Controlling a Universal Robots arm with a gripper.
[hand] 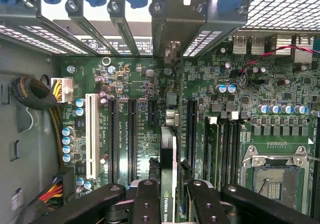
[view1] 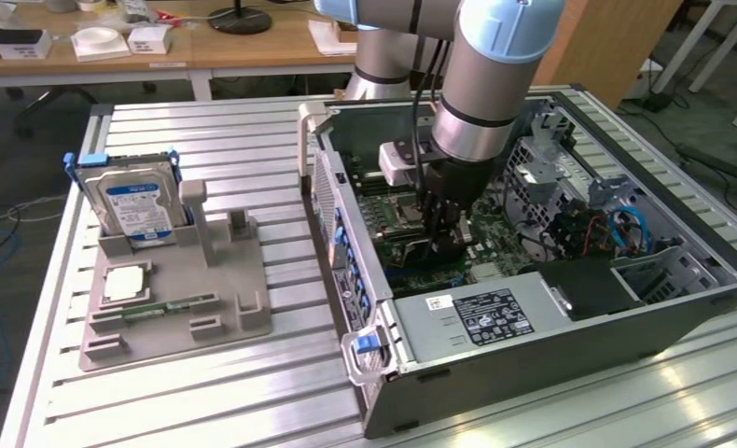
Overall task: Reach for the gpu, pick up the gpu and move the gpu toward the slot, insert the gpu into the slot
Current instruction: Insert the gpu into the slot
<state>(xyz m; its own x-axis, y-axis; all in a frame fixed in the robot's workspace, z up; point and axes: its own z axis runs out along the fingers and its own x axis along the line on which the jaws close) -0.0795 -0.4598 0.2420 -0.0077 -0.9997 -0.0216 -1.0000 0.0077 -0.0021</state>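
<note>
Hard drive: at the exterior view's left I see a blue-labelled silver hard drive (view1: 136, 203) standing upright in the grey fixture tray (view1: 207, 322) on the slatted metal table (view1: 182, 131).
Small parts: a square chip (view1: 127, 281) and a slim memory stick (view1: 167, 306) lie flat in the tray, nearer the camera than the drive.
Computer case: right of the tray I have the open case (view1: 531, 345) lying on its side, with the green motherboard (hand: 150, 84) exposed inside.
Arm: the grey and blue arm (view1: 487, 84) comes down from above into the middle of the case.
Gripper: my gripper (hand: 167, 196) is closed on the gpu, with a black finger (hand: 146, 204) on either side of the card.
Gpu: the gpu (hand: 168, 156) stands on edge between the fingers, over the motherboard among the long black expansion slots (hand: 132, 134). From the wrist view I cannot tell whether its lower edge is seated in one.
Power supply: a grey box with a black label (view1: 491, 315) sits at the case's near end.
Cables: blue cables (view1: 626, 229) loop at the case's right side in the exterior view.
</note>
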